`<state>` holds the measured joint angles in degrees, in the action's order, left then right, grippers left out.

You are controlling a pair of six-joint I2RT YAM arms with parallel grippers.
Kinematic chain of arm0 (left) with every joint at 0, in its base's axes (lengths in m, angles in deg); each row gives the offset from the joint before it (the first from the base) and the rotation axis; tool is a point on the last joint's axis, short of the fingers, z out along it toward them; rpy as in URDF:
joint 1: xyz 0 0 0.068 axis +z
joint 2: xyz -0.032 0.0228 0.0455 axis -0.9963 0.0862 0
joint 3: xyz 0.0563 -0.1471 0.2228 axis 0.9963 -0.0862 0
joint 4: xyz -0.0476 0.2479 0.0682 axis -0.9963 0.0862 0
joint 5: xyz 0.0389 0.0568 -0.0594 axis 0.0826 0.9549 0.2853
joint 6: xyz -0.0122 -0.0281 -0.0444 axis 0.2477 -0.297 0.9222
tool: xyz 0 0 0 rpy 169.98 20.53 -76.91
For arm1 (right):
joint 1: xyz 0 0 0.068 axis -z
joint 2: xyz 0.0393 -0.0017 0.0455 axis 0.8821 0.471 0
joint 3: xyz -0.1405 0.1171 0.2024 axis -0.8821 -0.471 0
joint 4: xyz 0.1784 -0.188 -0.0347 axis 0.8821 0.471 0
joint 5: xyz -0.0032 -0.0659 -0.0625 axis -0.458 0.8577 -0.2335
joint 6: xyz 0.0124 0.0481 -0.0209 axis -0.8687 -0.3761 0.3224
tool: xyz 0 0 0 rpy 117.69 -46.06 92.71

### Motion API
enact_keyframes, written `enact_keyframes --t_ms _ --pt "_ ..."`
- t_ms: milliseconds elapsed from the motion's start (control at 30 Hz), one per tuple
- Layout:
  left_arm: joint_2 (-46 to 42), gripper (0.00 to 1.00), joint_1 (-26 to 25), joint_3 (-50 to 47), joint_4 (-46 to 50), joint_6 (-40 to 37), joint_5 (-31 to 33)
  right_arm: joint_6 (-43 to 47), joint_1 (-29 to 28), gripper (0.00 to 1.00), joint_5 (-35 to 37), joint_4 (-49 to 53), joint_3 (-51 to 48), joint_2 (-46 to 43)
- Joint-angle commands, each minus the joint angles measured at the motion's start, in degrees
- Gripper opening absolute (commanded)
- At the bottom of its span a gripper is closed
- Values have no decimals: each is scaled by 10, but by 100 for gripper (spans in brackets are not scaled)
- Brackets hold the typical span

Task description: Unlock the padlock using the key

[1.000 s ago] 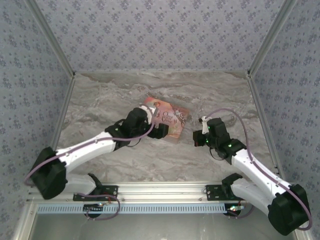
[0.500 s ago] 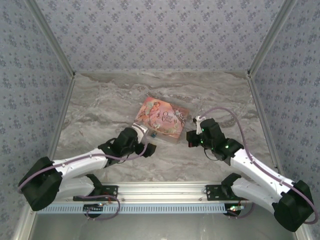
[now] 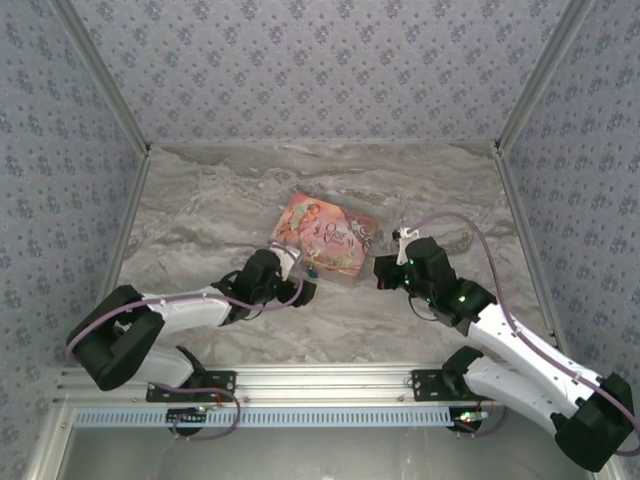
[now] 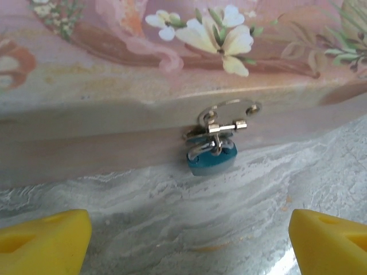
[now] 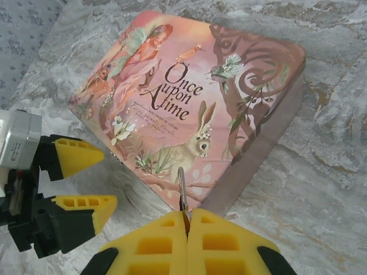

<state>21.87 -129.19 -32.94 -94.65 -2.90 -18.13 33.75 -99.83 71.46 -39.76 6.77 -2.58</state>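
Where the left wrist view faces the front wall of the pink box, the padlock hangs just right of the frame's centre, a small squarish blue body with a paler lower band, its thin metal shackle threaded through a silvery hasp on that wall. Its lower end lies close to the marbled table; whether the two touch cannot be told. The left gripper stands wide apart, one yellow fingertip in each lower corner of the frame, with a bare strip of marble between the tips and the box wall and nothing between the fingers. In the right wrist view the right gripper is pressed together at the bottom centre, clamped on the key, whose thin metal blade points up toward the box's near edge and overlaps the illustrated lid in the frame. From the top view the box lies near the middle of the table, tilted, with the left gripper at its lower left edge and the right gripper just beside its lower right corner. Open marble spreads left of the box, above it toward the patterned back wall, and below it between the two arms.
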Motion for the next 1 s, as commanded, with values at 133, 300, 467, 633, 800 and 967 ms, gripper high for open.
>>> enact_keyframes --t_ms 133,300,467,633,800,967 --pt "43 85 2 33 -66 15 -8 -25 -4 0 41 23 -8 -51" --pt "67 82 1 36 -84 30 8 -25 -3 0 42 27 -11 -55" --pt "79 79 0 38 -93 33 20 -26 -2 0 40 19 -11 -47" --pt "85 76 -1 40 -98 33 21 -26 -3 0 41 20 -13 -45" --pt "103 70 -4 53 -99 36 4 -25 -2 0 43 22 -15 -47" --pt "117 67 -9 60 -109 43 -7 -25 -1 0 45 24 -18 -54"
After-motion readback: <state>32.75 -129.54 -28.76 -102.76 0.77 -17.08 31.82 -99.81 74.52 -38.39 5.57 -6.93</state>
